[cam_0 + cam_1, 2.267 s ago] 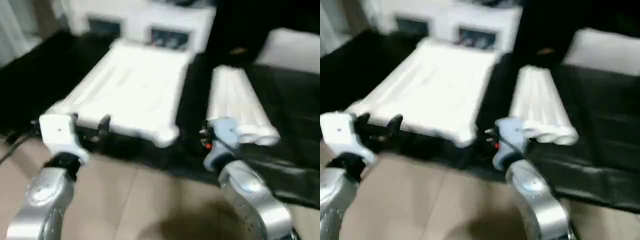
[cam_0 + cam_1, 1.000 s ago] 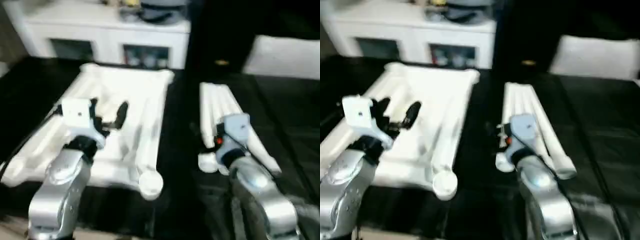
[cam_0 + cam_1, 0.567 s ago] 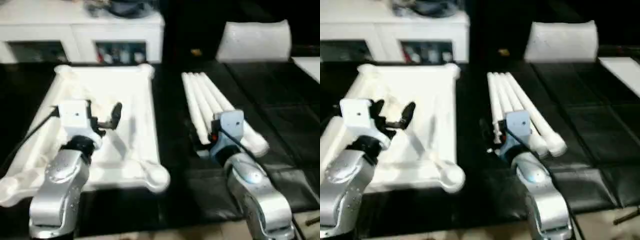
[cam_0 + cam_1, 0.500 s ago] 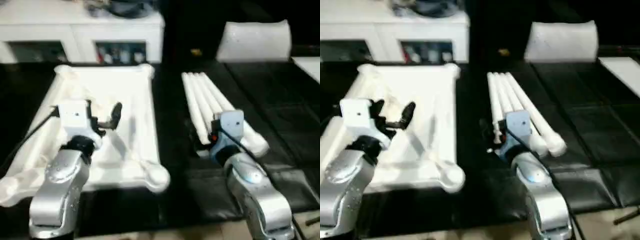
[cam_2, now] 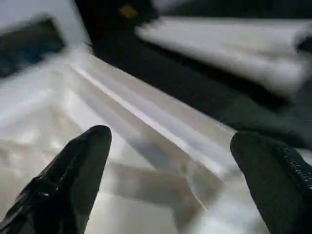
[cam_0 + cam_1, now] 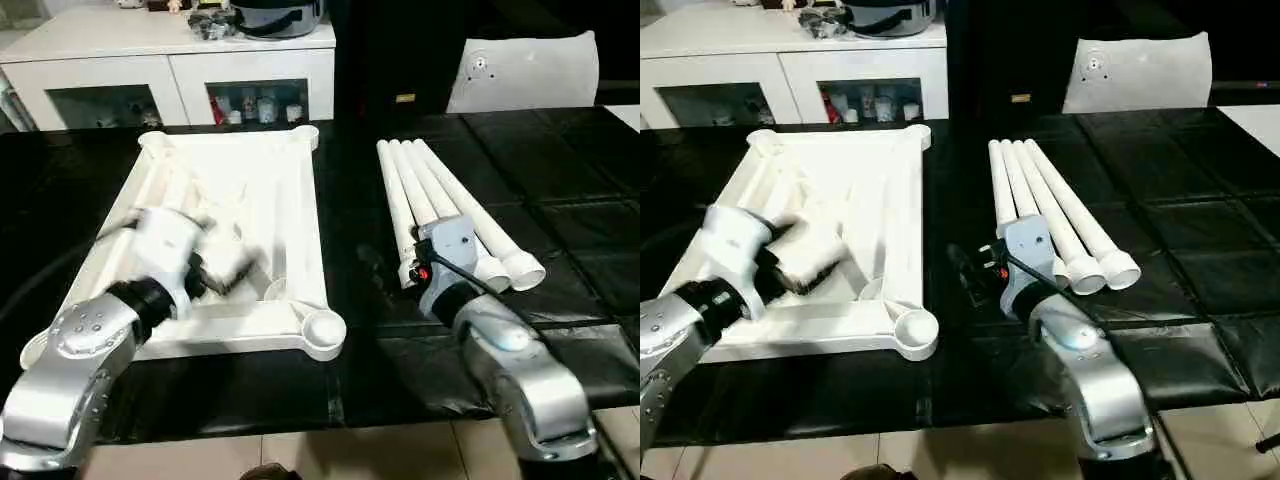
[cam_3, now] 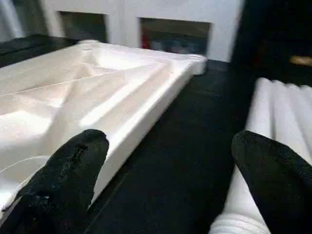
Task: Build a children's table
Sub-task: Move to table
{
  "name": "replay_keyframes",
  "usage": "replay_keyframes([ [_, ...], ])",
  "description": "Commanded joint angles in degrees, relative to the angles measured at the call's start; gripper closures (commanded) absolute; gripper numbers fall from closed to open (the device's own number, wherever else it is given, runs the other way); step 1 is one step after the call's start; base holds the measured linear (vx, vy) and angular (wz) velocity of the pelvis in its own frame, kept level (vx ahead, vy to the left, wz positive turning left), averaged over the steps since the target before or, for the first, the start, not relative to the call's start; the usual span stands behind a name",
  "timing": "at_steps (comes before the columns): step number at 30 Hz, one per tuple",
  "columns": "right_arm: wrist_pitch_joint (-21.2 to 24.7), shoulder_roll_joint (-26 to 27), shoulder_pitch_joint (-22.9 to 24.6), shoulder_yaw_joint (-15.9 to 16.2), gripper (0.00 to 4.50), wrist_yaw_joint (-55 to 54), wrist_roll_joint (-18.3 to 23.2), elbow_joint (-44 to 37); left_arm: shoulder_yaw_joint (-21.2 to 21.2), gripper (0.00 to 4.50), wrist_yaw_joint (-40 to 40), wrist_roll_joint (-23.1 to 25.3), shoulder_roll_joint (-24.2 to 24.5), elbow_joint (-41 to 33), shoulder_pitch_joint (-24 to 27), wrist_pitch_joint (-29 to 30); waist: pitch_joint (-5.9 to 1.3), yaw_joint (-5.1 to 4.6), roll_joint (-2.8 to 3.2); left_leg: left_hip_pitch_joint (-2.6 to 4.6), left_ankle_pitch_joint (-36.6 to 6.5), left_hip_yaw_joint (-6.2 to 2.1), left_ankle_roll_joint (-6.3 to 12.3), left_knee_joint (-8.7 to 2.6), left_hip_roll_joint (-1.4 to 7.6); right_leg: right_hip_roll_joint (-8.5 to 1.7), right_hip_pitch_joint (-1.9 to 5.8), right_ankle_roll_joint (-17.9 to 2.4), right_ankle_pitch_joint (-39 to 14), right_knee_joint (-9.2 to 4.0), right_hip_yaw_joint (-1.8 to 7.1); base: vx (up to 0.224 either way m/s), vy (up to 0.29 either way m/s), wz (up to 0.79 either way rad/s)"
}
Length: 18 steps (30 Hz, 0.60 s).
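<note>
The children's table lies in parts on a black mat. Its white square tabletop (image 6: 300, 200) rests upside down at the left, ribs and round corner sockets facing up. Four white tube legs (image 6: 450, 210) lie side by side to its right. My left gripper (image 5: 170, 180) hovers open over the near part of the tabletop's underside, nothing between its black fingers (image 5: 73, 175). My right gripper (image 7: 170, 185) is open and empty, low over the mat between the tabletop's right rim and the near ends of the legs.
A black padded mat (image 6: 580, 200) covers the work surface. A white cabinet (image 6: 170, 60) with glass doors stands behind it, and a white cushion (image 6: 525, 70) leans at the back right. Tiled floor (image 6: 400, 450) shows along the mat's near edge.
The whole view has shifted slightly. My left gripper has swung down and toward me over the tabletop's near part. The right gripper stays by the legs' near ends.
</note>
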Motion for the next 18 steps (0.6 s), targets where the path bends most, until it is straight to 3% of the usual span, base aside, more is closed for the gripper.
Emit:
replay_keyframes([
  [1,-1.0,-1.2,-0.3,1.0,0.0,3.3,1.2,-0.1,0.0,0.34,-4.0,-1.2,1.8,0.3,-0.5,-0.1,-2.81,0.11,0.57,1.54,-17.4,-5.59,-5.48,-5.72,8.67,-9.46,0.1,-7.6,-4.7,-4.25,5.22,0.0,0.0,0.0],
  [4,-1.0,-2.7,0.2,1.4,0.0,5.8,2.0,-0.7,-0.8,0.42,-7.4,-1.9,3.7,0.4,-0.5,-1.0,-3.05,0.25,0.75,1.41,-13.6,-5.3,-3.73,-5.43,8.68,-9.46,0.26,-8.6,1.1,-3.73,4.94,0.0,0.0,0.0],
  [6,-1.6,-4.8,0.9,2.0,0.0,9.0,2.7,-0.9,-4.2,0.54,-12.7,-1.7,7.1,0.6,-0.6,-1.2,-3.03,0.53,0.48,1.37,-12.9,-5.12,-2.29,-5.19,8.66,-9.71,0.32,-8.6,0.4,-3.97,5.04,0.0,0.0,0.0],
  [7,-1.8,-6.4,1.5,2.5,0.0,11.5,3.3,-1.4,-6.6,0.68,-15.5,-1.3,8.3,1.2,-0.7,-1.4,-2.98,0.63,0.74,1.45,-13.0,-5.14,-1.99,-5.21,8.73,-9.62,0.3,-8.6,-0.6,-4.0,5.02,0.0,0.0,0.0],
  [10,-1.6,-7.8,2.0,2.7,0.0,13.3,3.7,-2.1,-8.9,0.86,-17.7,-0.8,8.6,2.0,-1.0,-1.5,-3.01,0.74,0.71,1.72,-13.6,-5.06,-2.0,-5.41,9.04,-9.37,0.23,-8.8,-0.8,-3.87,4.94,0.0,0.0,0.0],
  [11,-1.3,-8.7,2.3,2.7,0.0,14.2,4.0,-2.6,-10.5,0.92,-17.8,1.0,8.9,2.9,-1.3,-2.0,-2.98,0.66,1.21,1.73,-14.1,-5.09,-2.35,-5.48,8.99,-9.25,0.15,-9.0,-0.6,-3.85,4.83,0.0,0.0,0.0],
  [14,-0.7,-10.1,3.5,2.9,0.0,15.6,4.7,-3.8,-12.4,1.29,-18.4,2.7,8.9,4.6,-1.9,-2.6,-2.85,0.65,0.99,1.58,-14.8,-5.03,-2.03,-5.22,8.87,-9.85,0.42,-9.5,-2.5,-4.26,5.19,0.0,0.0,0.0],
  [18,-0.5,-12.2,5.1,3.1,0.0,17.2,4.9,-5.4,-13.9,1.39,-19.1,3.8,8.6,7.2,-3.2,-4.6,-2.8,0.73,1.04,1.67,-15.5,-5.19,-1.5,-5.17,9.06,-9.75,0.42,-9.3,-6.3,-4.62,5.2,0.0,0.0,0.0],
])
